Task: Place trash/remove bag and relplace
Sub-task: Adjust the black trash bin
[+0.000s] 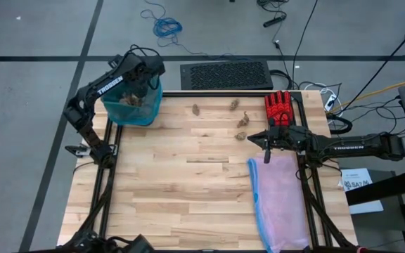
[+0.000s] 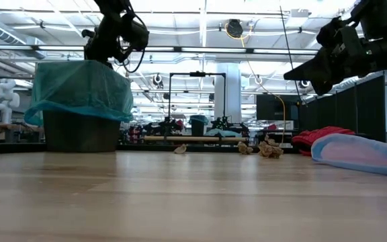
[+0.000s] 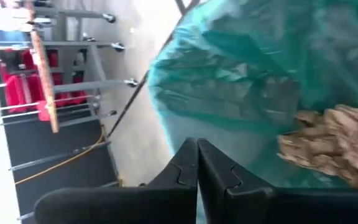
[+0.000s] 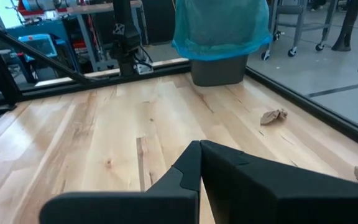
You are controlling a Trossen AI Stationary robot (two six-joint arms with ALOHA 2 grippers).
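The teal-green bag (image 1: 133, 107) lines a dark bin (image 2: 80, 131) at the table's far left corner, its rim folded over the bin's top. Brown paper wads (image 3: 329, 144) lie inside it. My left gripper (image 3: 197, 144) is shut just above the bin's far rim (image 2: 106, 52), with the bag's edge between its fingers. More trash wads (image 1: 196, 109) (image 1: 234, 105) (image 1: 242, 122) lie on the wood toward the far right. My right gripper (image 1: 266, 142) hangs shut above the table at the right, beside the red glove (image 1: 278, 105).
A pale pink bag with a blue edge (image 1: 276, 200) lies flat at the near right. A black keyboard-like mat (image 1: 225, 74) sits beyond the far edge. The middle and near left of the wooden table (image 1: 167, 183) are bare.
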